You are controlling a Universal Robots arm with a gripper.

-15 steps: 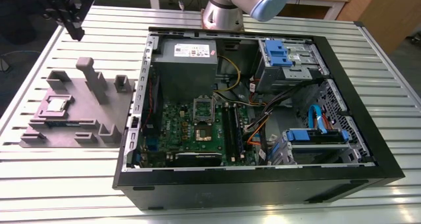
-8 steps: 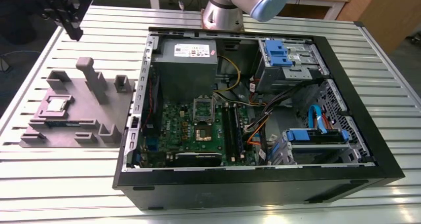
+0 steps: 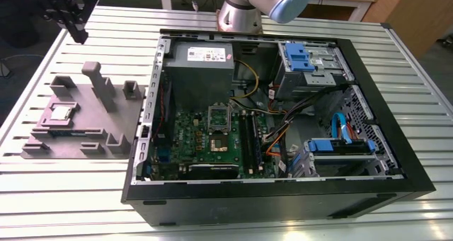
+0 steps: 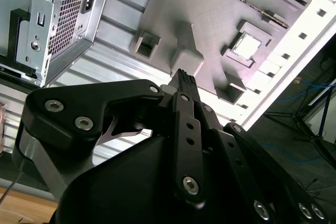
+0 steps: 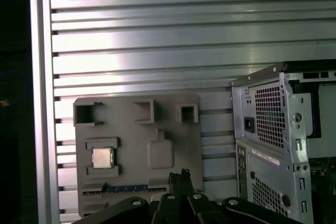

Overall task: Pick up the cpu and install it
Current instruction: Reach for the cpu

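Looks like the approach step: end effector (image 4: pixel 184 76) clenched on nothing, hanging well above the grey tray (image 3: pixel 92 132), with the cpu (image 3: pixel 61 112) in its pocket below. Grabbing it calls for opening up and centring first, I reckon.

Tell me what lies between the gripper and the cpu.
In the first wrist view, bare tray lies between the gripper and the cpu, with the tray's raised post at that stretch's edge.

cpu (image 3: pixel 61 112) in tray (image 3: pixel 90 112) — beside PC case (image 3: pixel 269 201)
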